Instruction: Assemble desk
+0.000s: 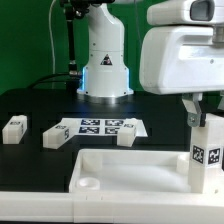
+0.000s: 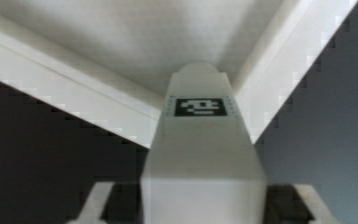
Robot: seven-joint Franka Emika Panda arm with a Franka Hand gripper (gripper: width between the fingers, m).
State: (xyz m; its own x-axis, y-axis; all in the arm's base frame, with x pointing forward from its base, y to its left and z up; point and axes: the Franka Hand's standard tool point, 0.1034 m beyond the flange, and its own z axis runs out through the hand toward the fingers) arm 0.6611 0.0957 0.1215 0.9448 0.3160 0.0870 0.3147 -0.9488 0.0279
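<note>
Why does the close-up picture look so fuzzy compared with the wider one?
Wrist view: the leg held in the end effector sits close to the lens, so its marker smears; exterior view: the marker board looks sharper, but the white tabletop is washed out.

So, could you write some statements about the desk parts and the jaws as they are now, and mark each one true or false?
1. The jaws are shut on a white plastic block leg bearing a square marker. True.
2. Four loose legs lie on the black table. False: three loose legs lie there.
3. The held leg stands upright at the exterior view's right end of the large white rimmed tabletop panel. True.
4. The marker board rests on the panel. False: the marker board lies on the table behind it.
5. A leg fills the panel's round corner socket. False: the socket is empty.
</note>
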